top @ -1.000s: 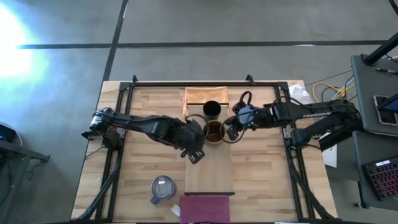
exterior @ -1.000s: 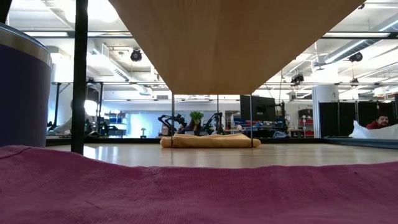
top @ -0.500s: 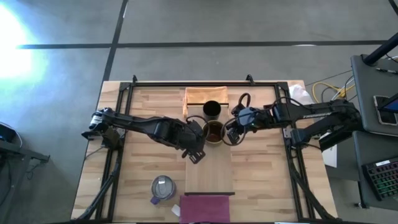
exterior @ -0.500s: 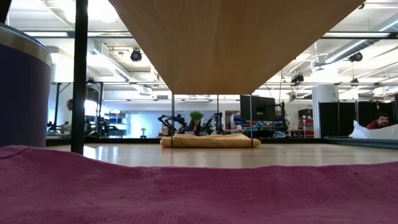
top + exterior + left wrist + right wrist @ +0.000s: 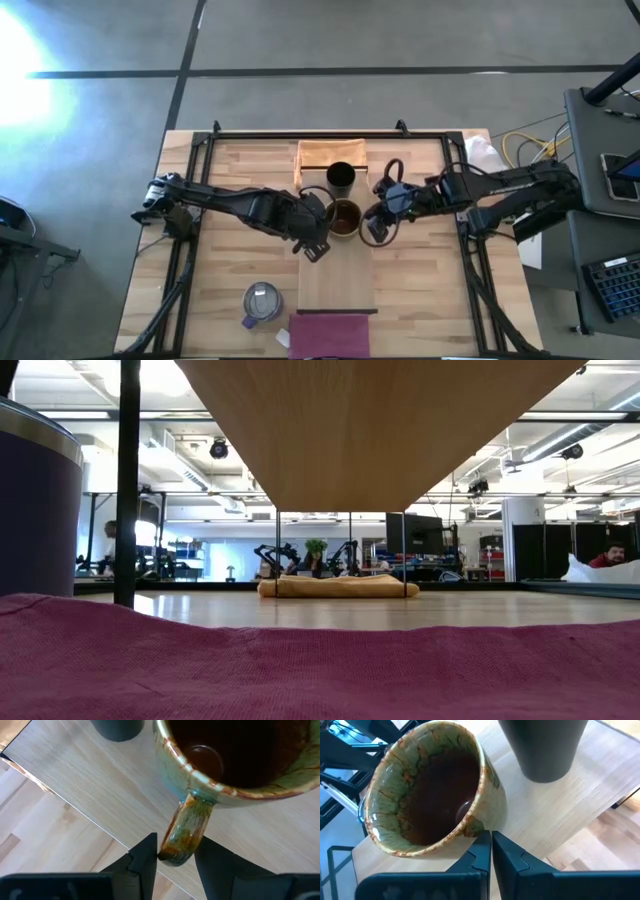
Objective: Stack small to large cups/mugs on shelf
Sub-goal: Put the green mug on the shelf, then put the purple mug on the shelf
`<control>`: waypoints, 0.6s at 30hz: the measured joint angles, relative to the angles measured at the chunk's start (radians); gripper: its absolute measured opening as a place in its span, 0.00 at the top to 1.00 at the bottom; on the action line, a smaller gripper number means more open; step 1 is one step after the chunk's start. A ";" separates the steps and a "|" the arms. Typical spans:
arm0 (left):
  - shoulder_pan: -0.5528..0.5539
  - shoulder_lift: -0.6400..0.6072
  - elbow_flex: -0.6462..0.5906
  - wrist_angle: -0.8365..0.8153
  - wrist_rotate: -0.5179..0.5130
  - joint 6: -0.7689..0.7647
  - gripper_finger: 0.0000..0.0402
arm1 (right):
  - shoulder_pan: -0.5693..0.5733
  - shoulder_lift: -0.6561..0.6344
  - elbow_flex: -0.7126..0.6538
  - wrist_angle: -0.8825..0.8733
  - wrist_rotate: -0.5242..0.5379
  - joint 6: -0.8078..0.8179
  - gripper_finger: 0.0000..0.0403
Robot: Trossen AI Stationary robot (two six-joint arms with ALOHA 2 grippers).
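Observation:
The brown mug (image 5: 343,217) stands upright on the light-wood shelf (image 5: 335,270). The small dark cup (image 5: 341,176) stands beyond it, by the orange cloth at the shelf's far end (image 5: 318,152). My left gripper (image 5: 322,214) is at the mug's left side, part open around its handle. My right gripper (image 5: 372,224) is shut at the mug's right side. The grey-blue mug (image 5: 262,300) stands on the table left of the shelf's near end, and also shows in the low view (image 5: 35,500). My left gripper has the brown mug's handle (image 5: 184,827) between its two part-open fingers, at the handle's outer bend. It comes steeply down from the table's left. The mug stands upright on the shelf. My right gripper has its shut fingertips (image 5: 482,839) at the mug's outer wall (image 5: 492,795), just below the rim, coming from the right. I cannot tell whether they touch it.
A magenta cloth (image 5: 330,335) lies at the table's near edge below the shelf's end. The low view shows the shelf's underside (image 5: 370,430) and a thin black leg (image 5: 128,480). Bare shelf surface lies on the near side of the brown mug.
My right gripper has moved a little toward the table's near edge, along the brown mug's right side, and stays shut.

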 joint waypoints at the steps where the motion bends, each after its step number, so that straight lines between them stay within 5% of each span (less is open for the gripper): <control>1: 0.000 0.000 0.001 0.000 0.002 -0.001 0.72 | 0.003 0.000 0.000 -0.003 0.000 0.006 0.98; 11: -0.065 -0.042 0.003 -0.001 0.017 -0.004 0.72 | 0.071 -0.027 0.000 -0.077 0.002 0.001 0.97; 18: -0.134 -0.138 0.000 -0.016 0.008 -0.035 0.72 | 0.147 -0.088 0.000 -0.076 0.015 0.063 0.85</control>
